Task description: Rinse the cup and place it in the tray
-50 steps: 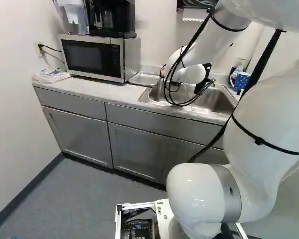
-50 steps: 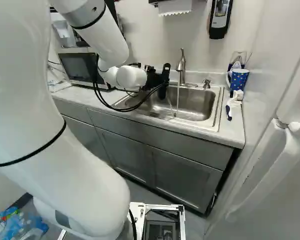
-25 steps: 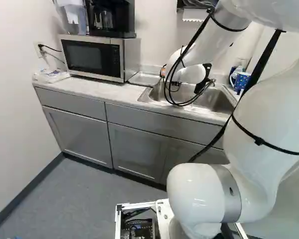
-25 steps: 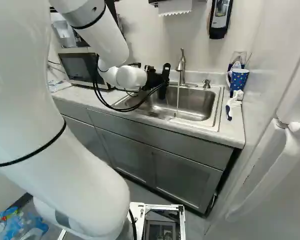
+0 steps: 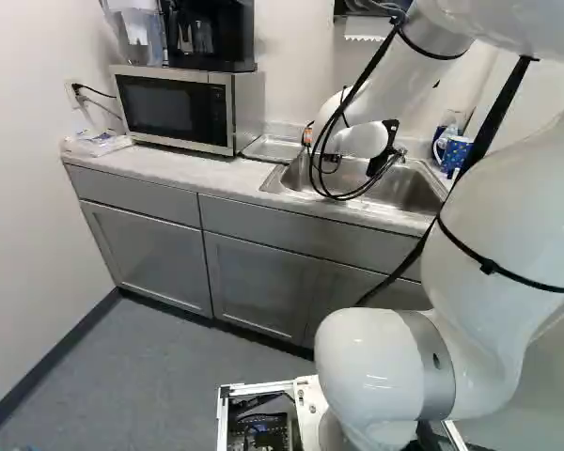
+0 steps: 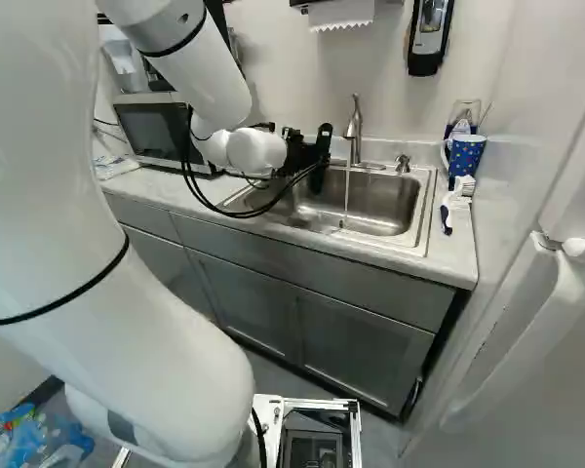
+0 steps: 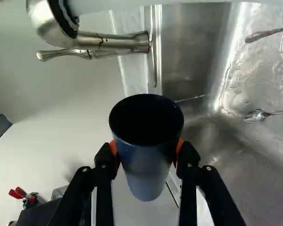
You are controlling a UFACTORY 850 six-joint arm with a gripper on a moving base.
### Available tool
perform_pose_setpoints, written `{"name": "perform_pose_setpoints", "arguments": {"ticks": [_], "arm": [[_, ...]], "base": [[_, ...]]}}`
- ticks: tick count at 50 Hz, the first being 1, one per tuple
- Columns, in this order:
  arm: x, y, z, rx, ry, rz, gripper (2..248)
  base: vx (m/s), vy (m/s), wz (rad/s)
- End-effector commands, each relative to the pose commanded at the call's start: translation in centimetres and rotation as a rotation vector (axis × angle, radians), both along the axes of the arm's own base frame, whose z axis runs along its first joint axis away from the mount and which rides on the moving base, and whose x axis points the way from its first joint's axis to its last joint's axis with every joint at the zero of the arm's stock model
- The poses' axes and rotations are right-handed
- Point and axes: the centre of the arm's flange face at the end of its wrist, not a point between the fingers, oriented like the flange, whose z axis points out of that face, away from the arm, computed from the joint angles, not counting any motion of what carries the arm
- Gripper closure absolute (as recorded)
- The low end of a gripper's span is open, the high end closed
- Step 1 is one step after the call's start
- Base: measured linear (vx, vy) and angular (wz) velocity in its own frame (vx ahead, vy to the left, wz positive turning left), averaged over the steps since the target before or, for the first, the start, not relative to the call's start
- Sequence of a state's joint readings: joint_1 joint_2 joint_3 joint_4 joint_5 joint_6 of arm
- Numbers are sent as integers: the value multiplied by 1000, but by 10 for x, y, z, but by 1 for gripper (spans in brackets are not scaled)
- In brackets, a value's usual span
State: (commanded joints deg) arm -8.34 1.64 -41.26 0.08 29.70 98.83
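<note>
Arm same posn; 2nd trickle beside tap stream (image 6: 346, 198) gone. Pincer (image 7: 146, 149) gripping cup (image 7: 144, 167), prob drained, tray (image 5: 272, 148) nxt.

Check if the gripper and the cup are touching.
Touching. The wrist view shows it: the gripper has the cup between its two fingers, the orange pads pressed to the cup's outer wall from opposite sides.
</note>
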Motion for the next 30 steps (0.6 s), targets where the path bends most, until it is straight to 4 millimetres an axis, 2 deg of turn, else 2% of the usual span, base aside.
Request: {"name": "perform_pose_setpoints", "arguments": {"ticks": [30], "arm": [[0,0,0,45,-7,-14,124]], "base": [[0,0,0]]}}
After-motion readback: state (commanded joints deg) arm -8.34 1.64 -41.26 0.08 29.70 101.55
